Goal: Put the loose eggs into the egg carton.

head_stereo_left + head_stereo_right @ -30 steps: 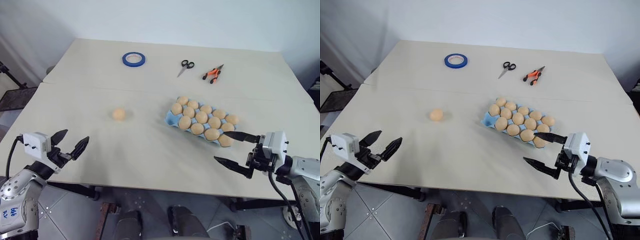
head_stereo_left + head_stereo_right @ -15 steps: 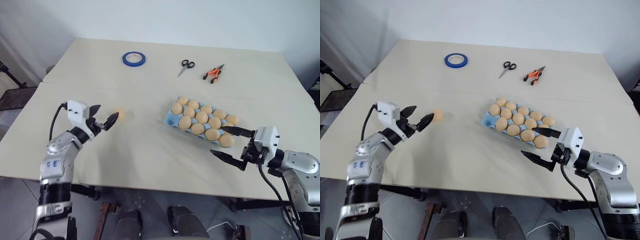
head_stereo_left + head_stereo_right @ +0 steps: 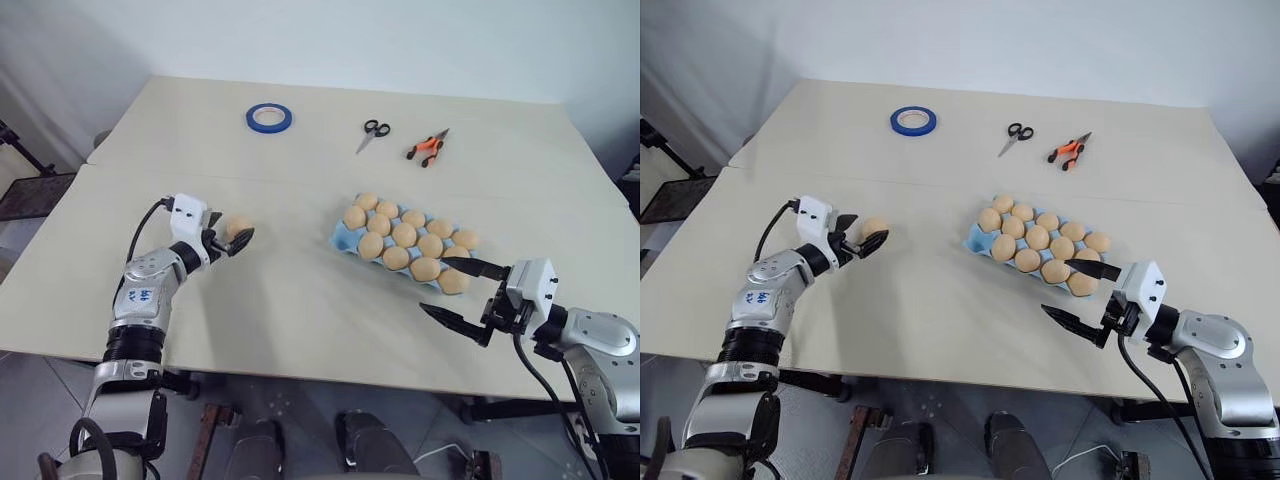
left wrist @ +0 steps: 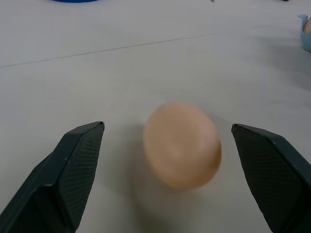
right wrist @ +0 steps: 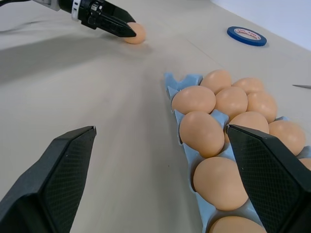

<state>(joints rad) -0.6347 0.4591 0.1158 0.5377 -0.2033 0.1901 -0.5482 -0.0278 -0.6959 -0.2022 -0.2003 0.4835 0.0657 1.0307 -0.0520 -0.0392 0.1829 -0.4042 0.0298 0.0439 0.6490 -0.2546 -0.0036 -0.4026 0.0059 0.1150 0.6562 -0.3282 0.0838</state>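
The loose egg [image 3: 237, 227] lies on the table [image 3: 290, 300] between the wide-spread fingers of the left gripper [image 3: 231, 238], which flank it without touching. The right gripper [image 3: 461, 291], jaws also wide apart and empty, hovers just beside the near end of the egg carton [image 3: 342, 237], which holds fourteen eggs. A blue tape roll [image 3: 268, 118], scissors [image 3: 372, 132] and orange pliers [image 3: 426, 147] lie at the far side.
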